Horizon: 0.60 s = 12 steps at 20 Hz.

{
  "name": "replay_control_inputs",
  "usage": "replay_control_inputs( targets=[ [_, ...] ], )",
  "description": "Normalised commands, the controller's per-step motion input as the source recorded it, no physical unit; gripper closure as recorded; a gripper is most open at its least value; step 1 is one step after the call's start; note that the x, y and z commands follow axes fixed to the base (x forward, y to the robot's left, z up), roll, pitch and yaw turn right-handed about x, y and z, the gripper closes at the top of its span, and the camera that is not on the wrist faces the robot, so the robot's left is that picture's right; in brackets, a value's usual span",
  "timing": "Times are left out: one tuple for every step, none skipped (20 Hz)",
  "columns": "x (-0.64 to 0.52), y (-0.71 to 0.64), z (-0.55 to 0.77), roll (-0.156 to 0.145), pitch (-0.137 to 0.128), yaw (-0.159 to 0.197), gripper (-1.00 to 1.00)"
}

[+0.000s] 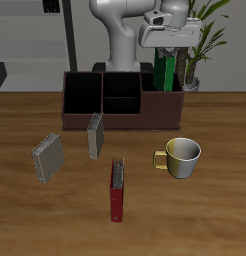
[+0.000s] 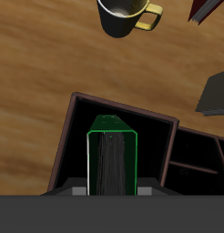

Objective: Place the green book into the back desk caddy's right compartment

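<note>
My gripper (image 1: 166, 50) is shut on the green book (image 1: 167, 70) and holds it upright by its top edge. The book hangs over the right compartment (image 1: 165, 106), the end cell of the back desk caddy (image 1: 85, 118). Its lower end is level with that cell's rim or just inside it. In the wrist view the green book (image 2: 112, 162), dark edge toward the camera, points down into the black-lined right compartment (image 2: 152, 136). It is between the cell's brown walls and apart from them. The gripper (image 2: 112, 189) shows as grey finger stubs beside the book and a wide dark grey band across the bottom.
A yellow mug (image 1: 182, 157) stands in front of the caddy, also in the wrist view (image 2: 123, 14). A red book (image 1: 117, 190) lies near the table's front edge. Two grey books (image 1: 47, 157) (image 1: 95, 135) stand before the caddy's other end. A potted plant (image 1: 202, 40) is behind it.
</note>
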Motion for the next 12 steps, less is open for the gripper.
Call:
replay_control_inputs(
  targets=[
    [0.06,0.01,-0.16,0.019,0.033,0.011,1.0],
    [0.05,0.0,-0.2,-0.01,0.026,0.005,1.0],
    [0.03,-0.01,-0.19,0.023,0.064,-0.003,1.0],
    [0.07,0.01,-0.21,-0.002,0.031,0.019,1.0],
    [0.05,0.02,-0.21,0.015,0.026,0.015,1.0],
    [0.27,0.09,-0.52,0.035,0.111,0.004,1.0],
    [0.09,0.01,-0.28,0.006,0.044,0.013,1.0],
    [0.09,0.02,-0.28,0.013,0.051,0.008,1.0],
    [-0.1,-0.03,-0.01,0.0,0.0,0.0,1.0],
    [0.2,0.03,-0.55,0.014,0.106,0.026,1.0],
    [-0.11,-0.02,0.0,0.0,0.0,0.0,1.0],
    [0.18,0.01,-0.54,0.016,0.114,-0.007,1.0]
  ],
)
